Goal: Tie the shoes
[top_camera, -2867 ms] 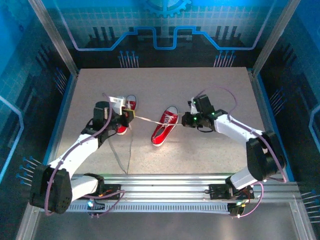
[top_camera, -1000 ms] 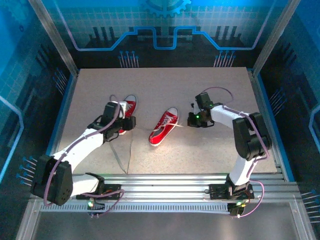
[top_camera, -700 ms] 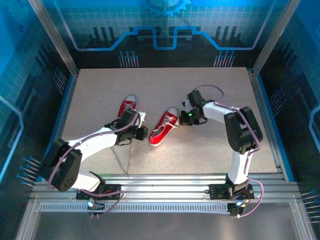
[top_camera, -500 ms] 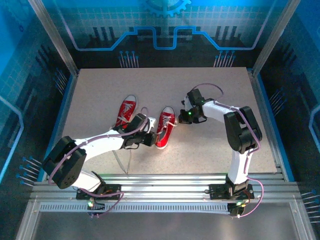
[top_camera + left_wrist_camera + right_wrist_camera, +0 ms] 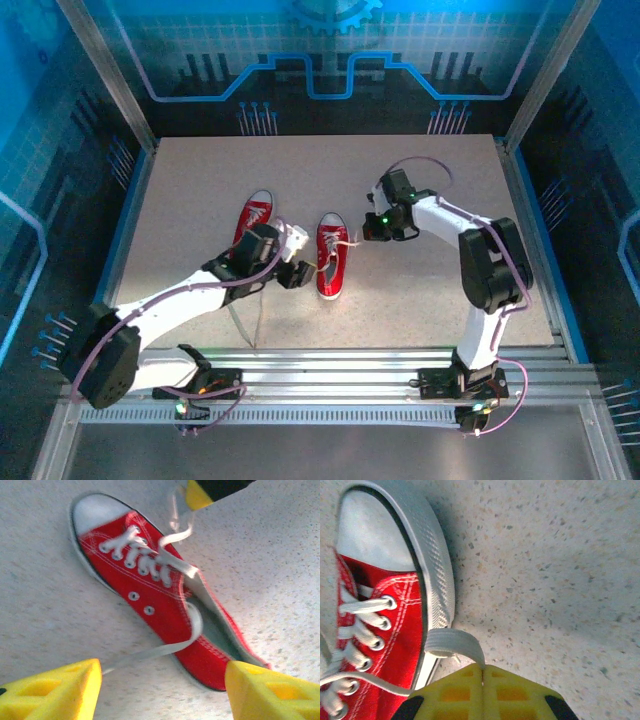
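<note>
Red canvas: one sneaker (image 5: 332, 262) lies at the middle of the table (image 5: 430, 290), toe toward 12 o'clock, its twin (image 5: 254, 214) apart at its 10 o'clock. My right gripper (image 5: 483, 679) sits at the near sneaker's 2 o'clock beside the toe cap, pads pressed together on a white lace (image 5: 451, 641). My left gripper (image 5: 161, 692) hovers at that sneaker's 9 o'clock, fingers spread wide, a loose lace end (image 5: 150, 652) trailing toward one finger.

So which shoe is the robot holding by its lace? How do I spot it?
Find the speckled table, where two red shoes lie near the middle. It is the right-hand shoe, beside the right gripper. That gripper pinches its lace and its whole shape shows, while the other shoe is partly covered by the left arm.
</note>
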Available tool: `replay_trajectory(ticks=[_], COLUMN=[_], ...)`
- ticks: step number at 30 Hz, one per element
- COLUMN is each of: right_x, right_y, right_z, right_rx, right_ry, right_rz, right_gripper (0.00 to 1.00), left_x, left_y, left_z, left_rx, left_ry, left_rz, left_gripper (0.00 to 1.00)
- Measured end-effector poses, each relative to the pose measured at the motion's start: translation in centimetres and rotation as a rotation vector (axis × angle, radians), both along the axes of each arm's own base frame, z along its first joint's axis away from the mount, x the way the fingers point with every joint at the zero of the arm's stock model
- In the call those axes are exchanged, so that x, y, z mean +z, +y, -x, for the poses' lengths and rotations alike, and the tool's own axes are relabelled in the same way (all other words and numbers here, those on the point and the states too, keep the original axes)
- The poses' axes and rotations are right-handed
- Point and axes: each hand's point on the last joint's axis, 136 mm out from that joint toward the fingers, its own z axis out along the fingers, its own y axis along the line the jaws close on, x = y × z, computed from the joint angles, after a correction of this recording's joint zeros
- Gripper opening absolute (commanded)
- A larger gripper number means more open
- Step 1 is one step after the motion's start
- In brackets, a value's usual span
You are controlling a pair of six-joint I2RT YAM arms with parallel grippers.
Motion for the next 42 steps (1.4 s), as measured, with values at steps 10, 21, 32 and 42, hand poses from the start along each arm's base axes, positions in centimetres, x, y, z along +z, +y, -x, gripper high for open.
replay_trajectory(ticks=[10,21,32,42], right_x=[2.0,5.1,3.5,2.8], right_y=[-2.6,-3.6,-4.9,-5.8], right_z=[1.6,2.5,4.3,5.2], right_rx=[-0.022,-0.031,-0.053,-0.070], right_ry=[-0.044,-0.104,-0.050,-0.029], right_rz=[0.051,0.058,0.073,0.076], right_gripper=[0.00,0.00,0.00,0.00], left_x=[-3.2,-8.1,-9.7,-1.0], left_y=[0.7,-0.5,0.0,-1.1], left_z=[-0.1,-2.4,-1.7,-2.3], left_rx=[-0.341,-0.532,-0.609,-0.531], left_ry=[-0.109,-0.067,-0.011,-0.151], left_rz=[-0.196,-0.355,-0.422,-0.260], left_gripper=[0.66,0.65,0.00,0.00])
